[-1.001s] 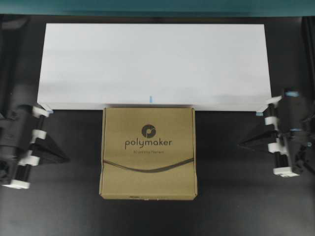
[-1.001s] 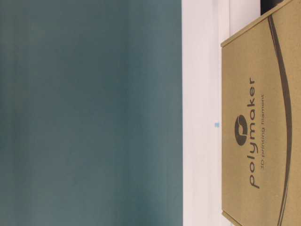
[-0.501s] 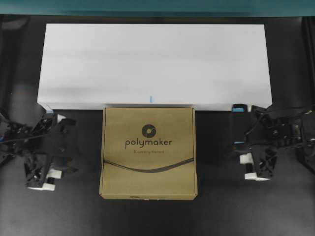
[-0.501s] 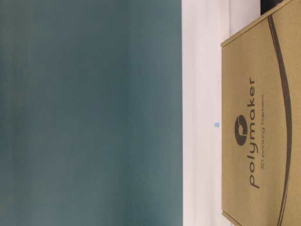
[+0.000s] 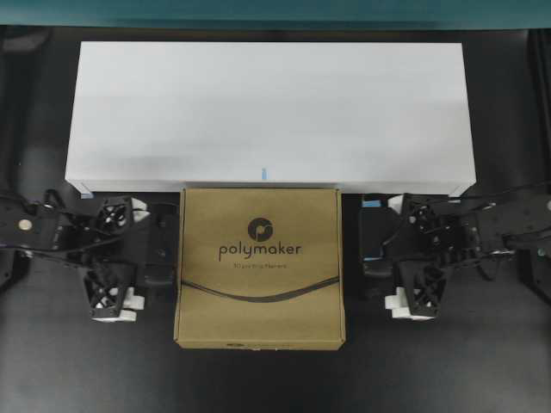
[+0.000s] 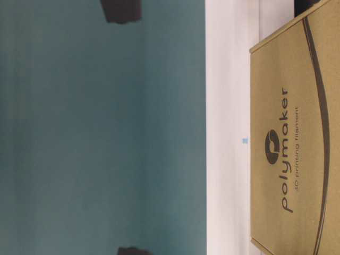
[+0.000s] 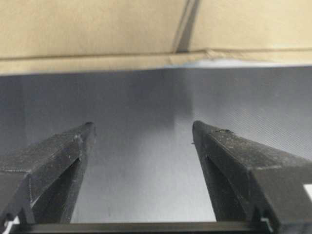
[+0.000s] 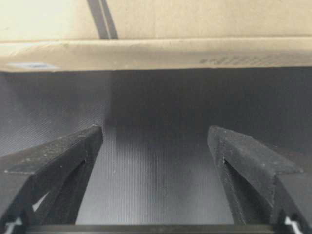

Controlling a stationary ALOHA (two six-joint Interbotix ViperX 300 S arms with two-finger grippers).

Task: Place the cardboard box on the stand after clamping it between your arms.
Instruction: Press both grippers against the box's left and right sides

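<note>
- Nearest the camera, the cardboard box (image 5: 259, 268) lay flat on the dark desk (image 5: 258, 379), logo side up, its far edge just beside the front of the stand (image 5: 269, 112) and roughly centred on the stand's tiny blue mark (image 5: 263, 173).
- Flanking it, the left end effector (image 5: 160, 249) sat just beside the box's left wall, and the right end effector (image 5: 372, 249) was near the right wall with a sliver of desk showing between; from overhead, contact on either side could not be confirmed.
- Both wrist views showed the fingers spread apart with nothing between them, the left fingers (image 7: 53, 156) and the right fingers (image 8: 253, 161) pointing at the box's side walls across a strip of bare desk, so neither was gripping anything.
- The step in hand appeared to be closing in for the squeeze, with the box not yet clamped or lifted.
- To do it well, the two arms would likely need to press inward together, at matching height and opposite one another, so the box did not twist or slide sideways.
- Pressure should probably be firm yet moderate, since thin cardboard walls can buckle.
- Farthest back, the stand's white top offered ample width; the box would need to rise above its front edge before travelling away from the camera.
</note>
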